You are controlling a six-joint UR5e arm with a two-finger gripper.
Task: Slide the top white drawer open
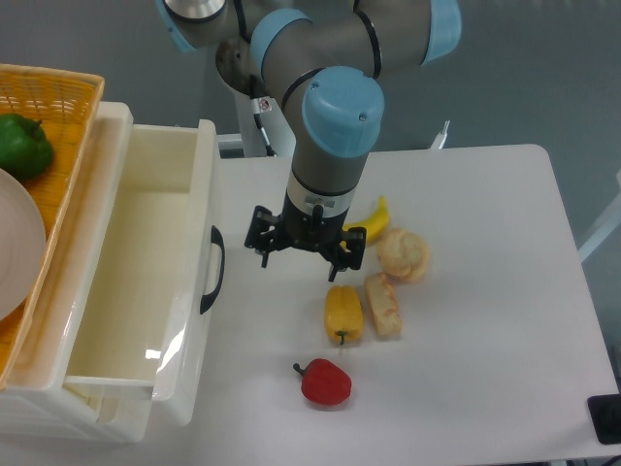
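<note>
The top white drawer (pixel 136 262) stands pulled far out of the cream cabinet, its long tray bare inside. Its curved black handle (pixel 212 271) faces right and nothing touches it. My gripper (pixel 297 258) hangs over the table to the right of that handle, a short gap away from it. The fingers are spread open with nothing between them. The lower drawer shows only as a corner under the open one.
A banana (pixel 374 221), a bread roll (pixel 403 254), a bread slice (pixel 383 305), a yellow pepper (pixel 343 313) and a red pepper (pixel 325 382) lie on the white table. An orange basket (pixel 58 97) with a green pepper (pixel 23 144) sits on the cabinet.
</note>
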